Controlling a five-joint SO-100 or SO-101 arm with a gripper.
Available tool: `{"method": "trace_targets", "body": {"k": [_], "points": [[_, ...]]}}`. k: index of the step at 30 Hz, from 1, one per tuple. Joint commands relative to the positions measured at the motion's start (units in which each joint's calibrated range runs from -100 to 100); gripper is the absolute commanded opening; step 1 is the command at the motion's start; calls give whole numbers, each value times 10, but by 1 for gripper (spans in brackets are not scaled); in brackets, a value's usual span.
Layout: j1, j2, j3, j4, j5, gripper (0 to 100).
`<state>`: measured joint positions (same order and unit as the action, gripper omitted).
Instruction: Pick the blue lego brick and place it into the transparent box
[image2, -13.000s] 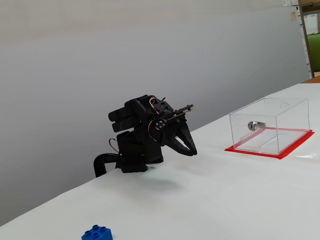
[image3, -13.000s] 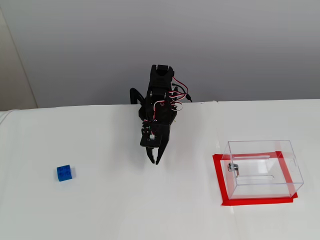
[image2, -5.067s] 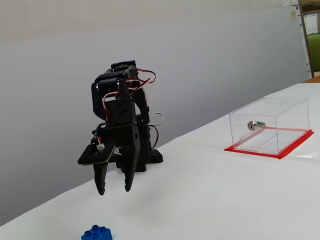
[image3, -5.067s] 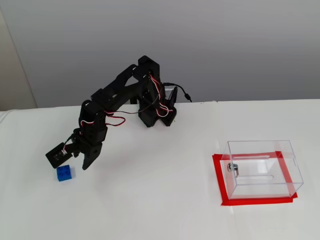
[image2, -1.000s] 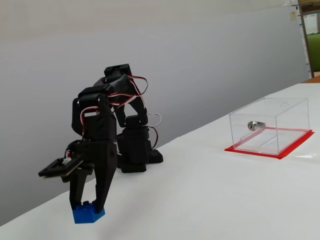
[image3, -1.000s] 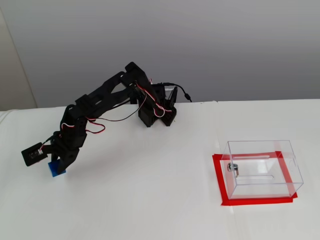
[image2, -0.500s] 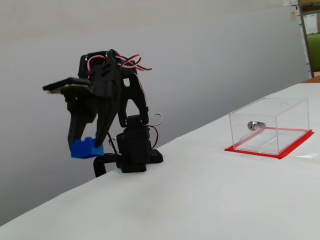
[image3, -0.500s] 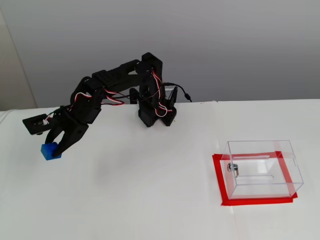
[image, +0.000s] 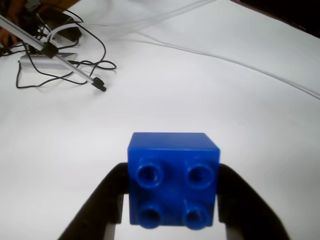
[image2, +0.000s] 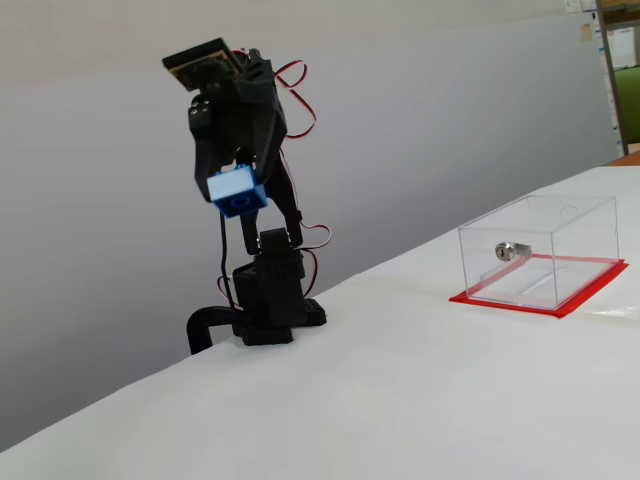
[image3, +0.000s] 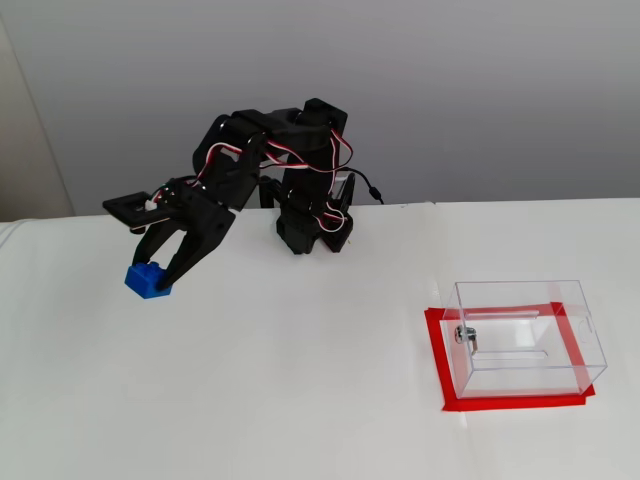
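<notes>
Claw (image3: 155, 283) clamped on blue lego brick (image3: 145, 280), brick btwn fingertips, high above table (image3: 300, 400).

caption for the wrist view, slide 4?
Black gripper holding a small blue studded plastic brick above the white table.

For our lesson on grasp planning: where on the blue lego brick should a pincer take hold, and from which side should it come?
Grip the blue lego brick on two opposite flat side walls, coming in across the studded face, as the pincer does now. The walls are flat and parallel, so the fingers seat squarely; the studs give poor contact.
</notes>
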<state>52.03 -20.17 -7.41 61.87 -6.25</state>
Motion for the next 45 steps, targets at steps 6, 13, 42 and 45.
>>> {"method": "trace_targets", "body": {"k": [6, 13, 42, 45], "points": [[-124, -79, -25, 0, -1, 7], [-275, -97, -25, 21, -1, 7], [-719, -85, 127, -70, 28, 7], [-760, -59, 119, -71, 28, 7]]}}
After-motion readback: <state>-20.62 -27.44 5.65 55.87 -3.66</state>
